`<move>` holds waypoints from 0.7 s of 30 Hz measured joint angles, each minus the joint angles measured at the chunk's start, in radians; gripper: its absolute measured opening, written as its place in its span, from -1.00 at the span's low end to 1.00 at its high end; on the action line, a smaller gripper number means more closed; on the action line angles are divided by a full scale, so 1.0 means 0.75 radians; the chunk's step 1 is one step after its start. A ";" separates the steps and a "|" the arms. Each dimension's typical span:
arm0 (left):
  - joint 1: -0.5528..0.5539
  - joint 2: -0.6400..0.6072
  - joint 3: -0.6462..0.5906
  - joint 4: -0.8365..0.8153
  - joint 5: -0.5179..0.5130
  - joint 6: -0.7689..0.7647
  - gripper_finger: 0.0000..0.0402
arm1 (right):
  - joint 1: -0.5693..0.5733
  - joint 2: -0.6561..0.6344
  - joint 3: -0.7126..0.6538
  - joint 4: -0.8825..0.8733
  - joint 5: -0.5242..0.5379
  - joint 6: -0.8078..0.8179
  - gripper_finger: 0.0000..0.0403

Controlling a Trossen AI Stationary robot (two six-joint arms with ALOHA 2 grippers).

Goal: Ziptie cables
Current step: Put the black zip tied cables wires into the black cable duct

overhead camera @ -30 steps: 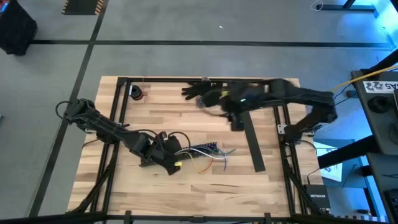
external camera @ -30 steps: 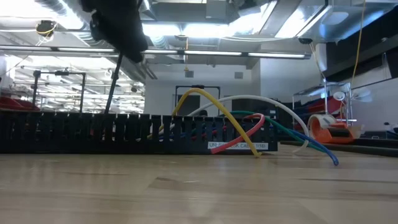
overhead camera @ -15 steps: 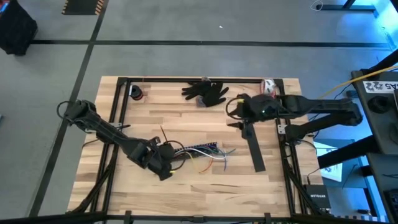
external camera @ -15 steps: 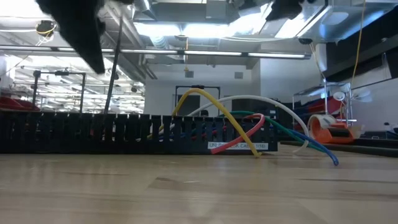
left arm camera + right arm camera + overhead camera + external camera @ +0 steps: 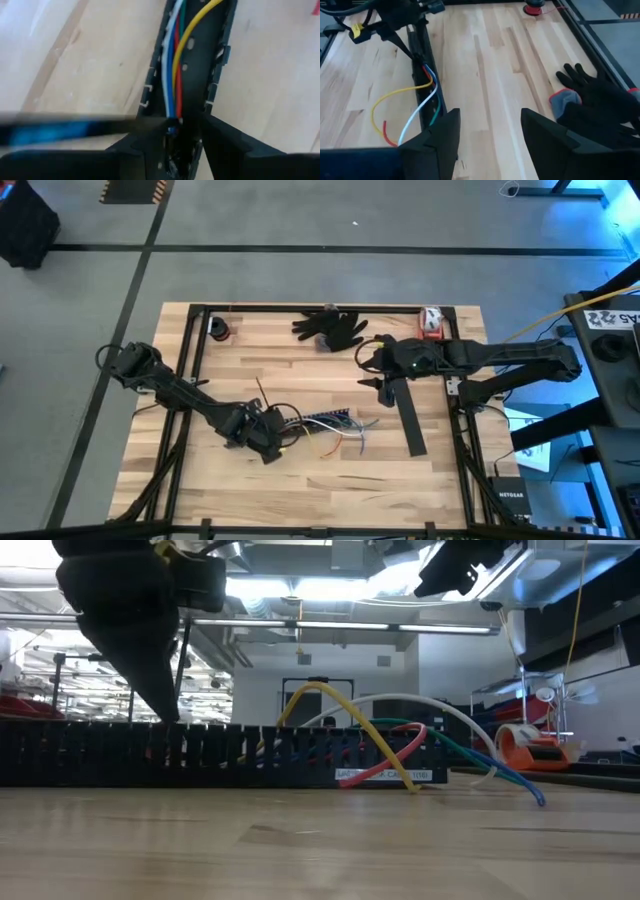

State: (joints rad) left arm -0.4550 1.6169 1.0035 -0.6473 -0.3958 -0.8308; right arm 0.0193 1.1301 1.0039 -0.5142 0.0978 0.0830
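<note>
High view: the left pincer [image 5: 268, 432] sits over the channel's [image 5: 322, 421] left part, away from the end where the cables [image 5: 340, 436] spill onto the desk [image 5: 300, 365]. Left wrist view: its grip is unclear. Right wrist view: the right pincer [image 5: 490, 131] hovers, fingers apart, by a glove [image 5: 600, 102].

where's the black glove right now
In the high view the black glove lies near the table's far edge, about midway across, just left of the right gripper.
</note>
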 joint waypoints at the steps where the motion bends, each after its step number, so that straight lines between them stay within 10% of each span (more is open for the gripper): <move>1: 0.005 0.000 -0.004 0.014 0.001 0.004 -0.42 | 0.000 -0.001 0.000 0.002 0.001 -0.001 0.00; 11: 0.031 -0.001 -0.019 0.064 -0.004 0.000 -0.94 | 0.000 -0.001 0.000 -0.004 0.005 -0.009 0.00; 21: 0.033 -0.011 0.208 -0.325 -0.002 -0.006 -0.99 | 0.000 -0.001 0.000 -0.010 0.005 -0.033 0.00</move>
State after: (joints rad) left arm -0.4305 1.6088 1.1595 -0.8913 -0.3970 -0.8355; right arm 0.0193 1.1297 1.0039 -0.5217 0.1017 0.0581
